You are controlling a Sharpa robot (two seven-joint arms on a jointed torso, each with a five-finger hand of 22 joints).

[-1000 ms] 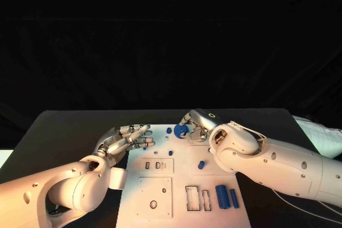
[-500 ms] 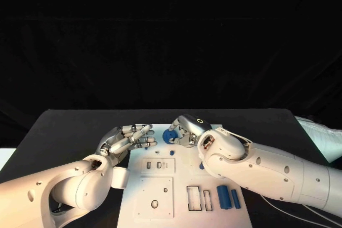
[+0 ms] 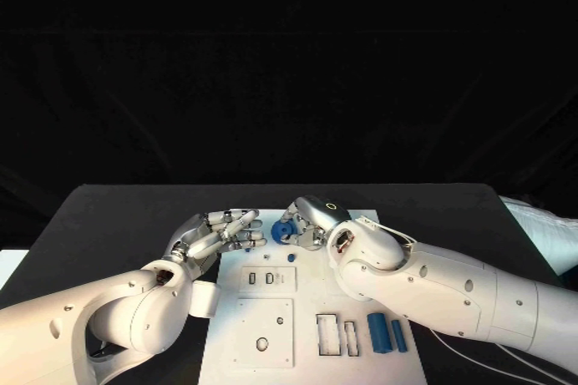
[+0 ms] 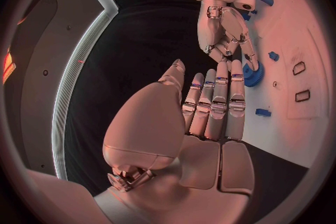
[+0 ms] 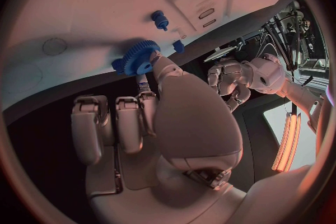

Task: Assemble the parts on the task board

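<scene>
- Blue gear (image 3: 284, 230): a toothed disc with a raised hub, apparently moulded plastic, was held at the far end of the task board (image 3: 271, 335), near the middle of that board's width.
- Right hand (image 3: 316, 222): its silver fingers pinched the gear at the rim, thumb against one face, with the remaining fingers curled beside it.
- Left hand (image 3: 223, 233): it held nothing, fingers straight and lying close together, just beside the gear on the board's left side.
- Step in hand, as a judgement: seating the gear called for holding it level over its mount, lowering it squarely and releasing only once it sat flat; a tilted gear would probably bind.
- Small blue peg (image 3: 291, 257): a short rounded piece stood on the board just nearer than the gear.
- Blue bars (image 3: 383, 332): two elongated pieces lay side by side near the board's close right corner, next to rectangular slots (image 3: 335, 335).
- Task board: a matt white plate with recessed slots and round holes, on the black counter (image 3: 109, 214).
</scene>
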